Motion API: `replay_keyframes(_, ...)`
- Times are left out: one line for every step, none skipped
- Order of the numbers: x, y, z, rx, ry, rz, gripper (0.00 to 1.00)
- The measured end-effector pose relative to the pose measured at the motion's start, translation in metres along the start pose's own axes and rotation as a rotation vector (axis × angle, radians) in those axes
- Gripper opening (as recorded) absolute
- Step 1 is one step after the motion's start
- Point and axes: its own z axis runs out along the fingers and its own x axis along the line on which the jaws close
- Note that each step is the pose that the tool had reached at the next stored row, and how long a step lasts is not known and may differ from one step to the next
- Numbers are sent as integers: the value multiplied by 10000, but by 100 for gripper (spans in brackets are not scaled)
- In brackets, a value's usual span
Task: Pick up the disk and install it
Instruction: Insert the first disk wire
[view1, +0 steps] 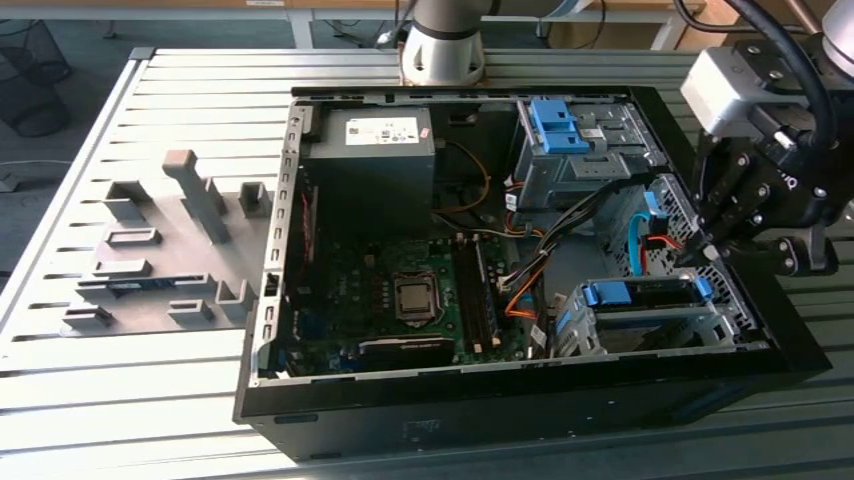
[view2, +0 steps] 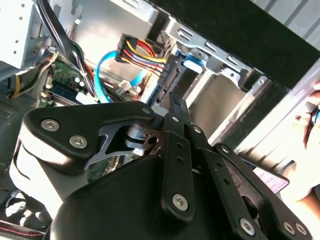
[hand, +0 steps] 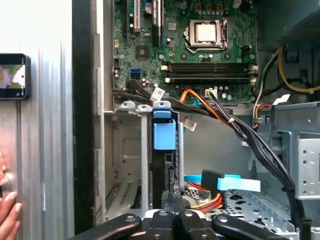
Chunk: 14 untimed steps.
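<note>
**Gripper at the drive cage of an open computer**

An open computer case (view1: 280, 300) lies on a slatted table (view1: 80, 400). Near its front corner, the disk (hand: 164, 135), blue-railed, sits in the drive cage (hand: 125, 150). The gripper (view1: 705, 250) hovers just beside it; its fingers are closed together. Nearby cables (hand: 220, 182) could snag.

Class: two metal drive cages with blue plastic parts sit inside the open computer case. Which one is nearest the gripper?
The lower drive cage, by the exterior view's right, just below the gripper; the upper cage is farther.
</note>
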Motion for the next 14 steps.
replay_keyframes(-28, -8, 6, -5, 0, -1, 11)
replay_keyframes(-55, -16, 15, -10, 3, 0, 11)
replay_keyframes(-78, -25, 28, -16, 8, 1, 17)
replay_keyframes(-95, -36, 44, -21, 12, 1, 17)
replay_keyframes(-103, -49, 62, -24, 10, -1, 24)
replay_keyframes(-105, -57, 79, -26, 8, -40, 24)
replay_keyframes(-105, -62, 90, -28, 11, -125, 24)
replay_keyframes(-105, -67, 98, -31, 14, -242, 24)
replay_keyframes(-105, -72, 101, -32, 16, -328, 24)
replay_keyframes(-105, -73, 102, -33, 21, -356, 24)
replay_keyframes(-105, -74, 103, -33, 24, -368, 25)
replay_keyframes(-105, -74, 106, -33, 26, -381, 31)
replay_keyframes(-105, -76, 111, -34, 31, -394, 31)
replay_keyframes(-105, -76, 117, -34, 32, -404, 31)
